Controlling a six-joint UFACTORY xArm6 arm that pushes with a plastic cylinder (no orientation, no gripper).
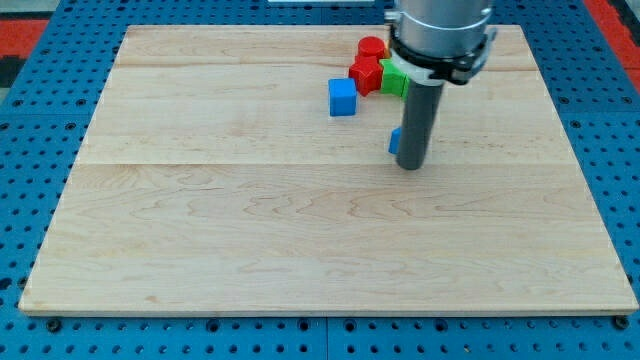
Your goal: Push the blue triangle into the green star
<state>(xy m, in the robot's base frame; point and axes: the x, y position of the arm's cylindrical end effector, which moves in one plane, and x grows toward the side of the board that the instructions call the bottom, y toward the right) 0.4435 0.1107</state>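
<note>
Mostly hidden blue triangle (394, 141) beside my tip (411, 166), green star (393, 78) above

So my body here is mostly a chunky silver-grey metal cylinder with a black band clamped round its lower edge. Below that hangs one straight dark grey rod, plain and smooth, slightly lighter down one side where the light hits it. My tip (410, 166) is just the blunt flat end of that rod.
</note>
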